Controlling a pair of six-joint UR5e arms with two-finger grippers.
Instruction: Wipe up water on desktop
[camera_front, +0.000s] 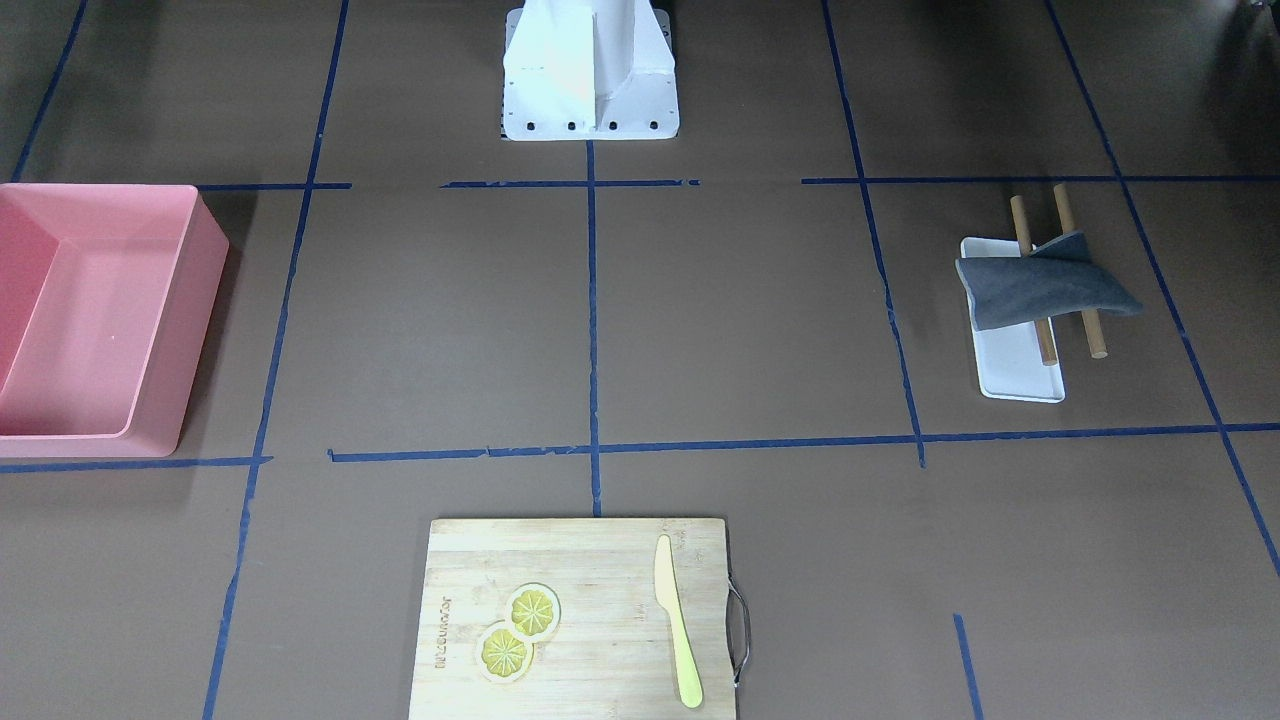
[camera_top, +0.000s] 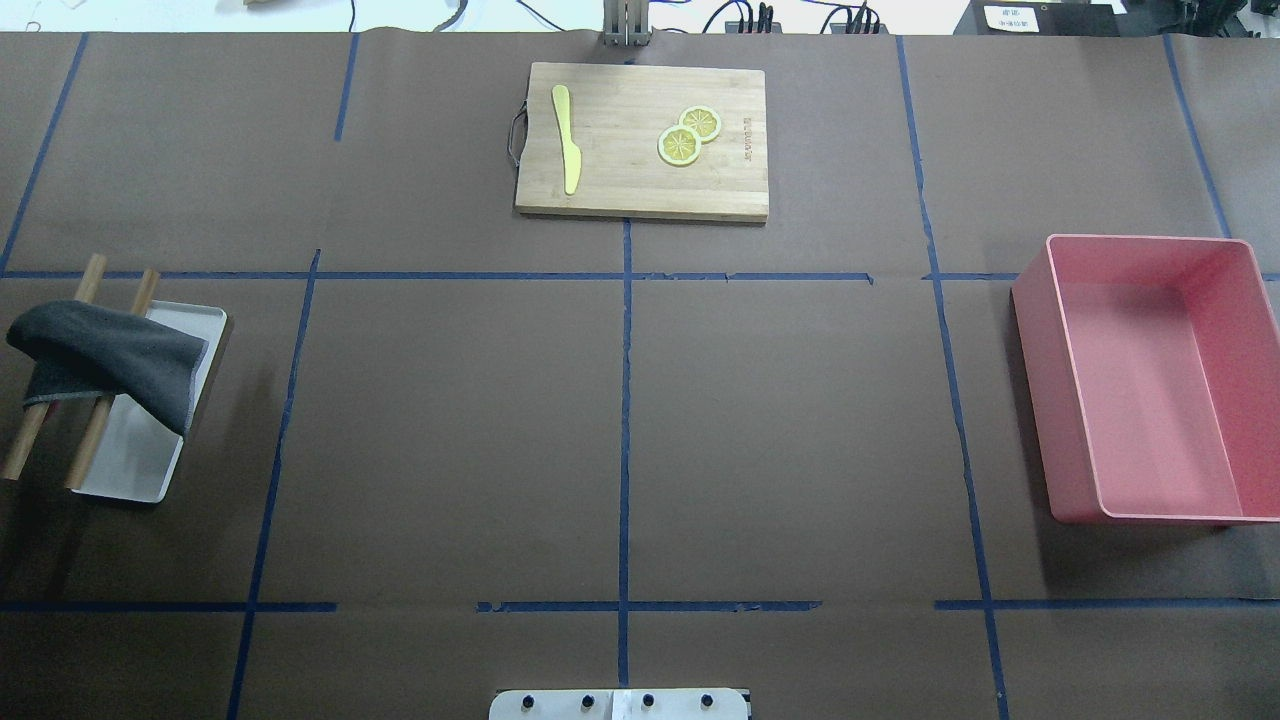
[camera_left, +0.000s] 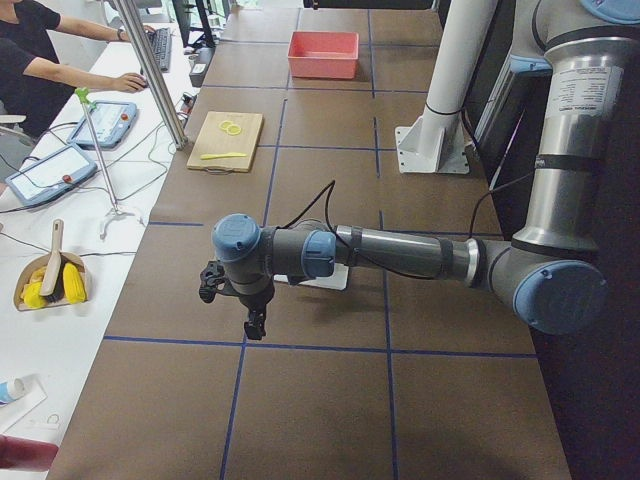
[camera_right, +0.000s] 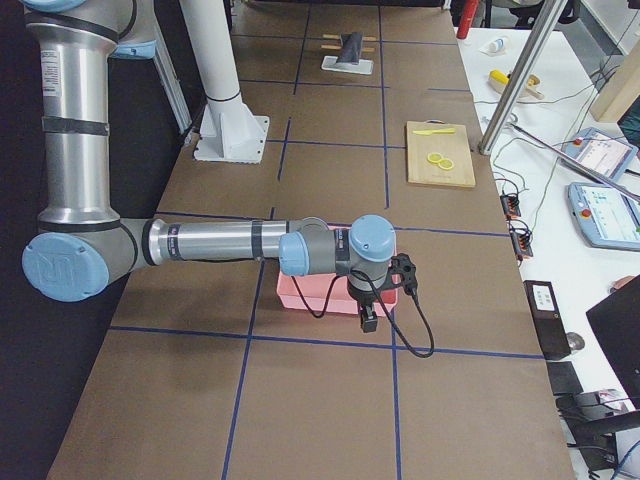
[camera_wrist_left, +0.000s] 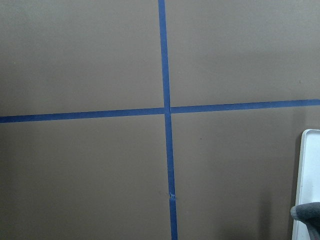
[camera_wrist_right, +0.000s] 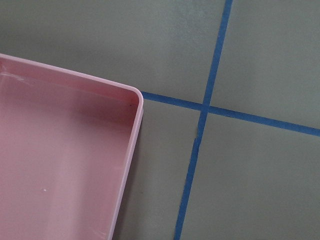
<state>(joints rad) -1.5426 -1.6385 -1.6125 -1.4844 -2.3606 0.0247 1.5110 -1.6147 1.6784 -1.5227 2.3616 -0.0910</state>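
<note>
On the far cutting board (camera_top: 640, 180), a burnt-in mark, perhaps a brand, is illegible; I cannot tell how wide left gripper (camera_left: 255, 325) or right gripper (camera_right: 368, 320) stands.

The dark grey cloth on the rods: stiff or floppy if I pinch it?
Probably floppy: the cloth drapes over two wooden rods laid along the white tray's edge, and its ends sag. It looks thin, so likely light. The round rods may roll if it drags on them.
</note>
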